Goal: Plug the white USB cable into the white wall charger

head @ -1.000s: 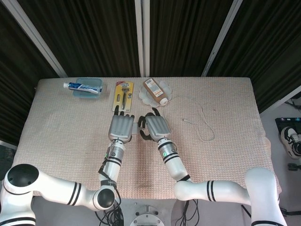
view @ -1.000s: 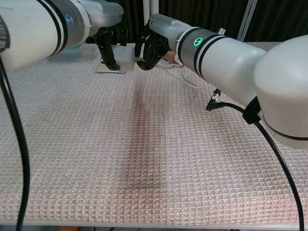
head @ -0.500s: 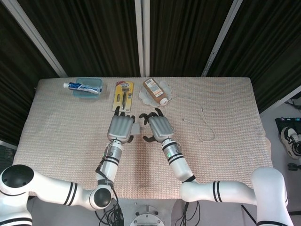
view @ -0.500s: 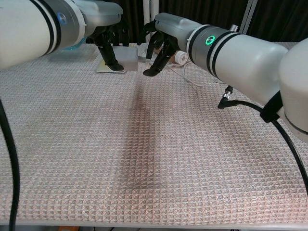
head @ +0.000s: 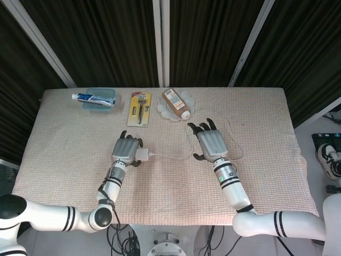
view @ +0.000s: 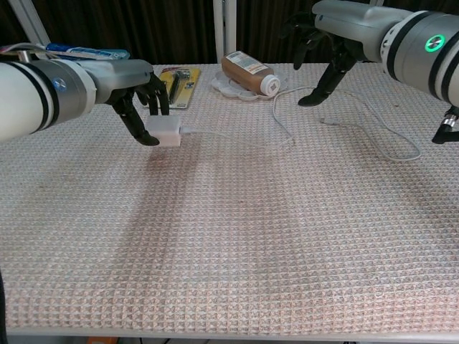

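My left hand (head: 127, 149) (view: 135, 92) grips the white wall charger (head: 143, 155) (view: 166, 132) at the table's centre left, thumb and fingers around the block. The white USB cable (head: 170, 158) (view: 275, 109) sits plugged into the charger's right face. From there it trails right across the mat and loops toward the far right. My right hand (head: 212, 143) (view: 331, 39) hovers over the cable's loop with fingers spread and nothing in them.
A brown bottle (head: 176, 103) (view: 247, 72) lies on a white plate (head: 190, 99) at the back centre. Left of it lies a yellow razor pack (head: 139, 108) (view: 179, 77), then a toothpaste tube (head: 91, 98) in a blue tray (head: 110, 96).
The hands have separated: the left drew back toward me with the charger, the right let go and swung right. The cable now stretches from the charger across the mat.
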You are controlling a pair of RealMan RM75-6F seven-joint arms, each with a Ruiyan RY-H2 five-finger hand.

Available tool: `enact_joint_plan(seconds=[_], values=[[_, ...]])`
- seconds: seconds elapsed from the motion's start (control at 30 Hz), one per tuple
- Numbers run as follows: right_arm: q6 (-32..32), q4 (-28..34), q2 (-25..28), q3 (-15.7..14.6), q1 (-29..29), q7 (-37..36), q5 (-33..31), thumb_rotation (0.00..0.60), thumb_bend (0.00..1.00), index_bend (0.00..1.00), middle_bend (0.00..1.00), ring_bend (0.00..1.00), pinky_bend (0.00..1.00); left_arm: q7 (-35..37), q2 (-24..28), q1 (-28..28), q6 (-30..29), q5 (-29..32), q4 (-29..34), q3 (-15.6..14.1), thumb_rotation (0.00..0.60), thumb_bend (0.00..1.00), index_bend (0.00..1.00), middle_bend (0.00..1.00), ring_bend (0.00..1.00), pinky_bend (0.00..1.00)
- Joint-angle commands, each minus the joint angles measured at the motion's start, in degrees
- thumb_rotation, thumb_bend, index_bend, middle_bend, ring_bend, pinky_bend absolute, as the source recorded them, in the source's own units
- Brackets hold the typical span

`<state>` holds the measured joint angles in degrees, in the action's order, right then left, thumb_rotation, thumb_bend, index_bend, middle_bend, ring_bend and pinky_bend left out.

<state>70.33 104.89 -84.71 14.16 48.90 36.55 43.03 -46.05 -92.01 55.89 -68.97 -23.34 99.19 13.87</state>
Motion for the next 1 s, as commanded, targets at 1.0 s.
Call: enact_joint_plan(seconds=[1.0], values=[[19.40,-6.62,26.96,-18.81,-37.24,-43.69,40.56,0.600,0.29,0.12,0.17,0.00,0.00,49.47,26.78,-38.16,-18.97,-48.97,-8.23,-19.42,0.600,0.12,0.23,0.24,0.05,0.00]])
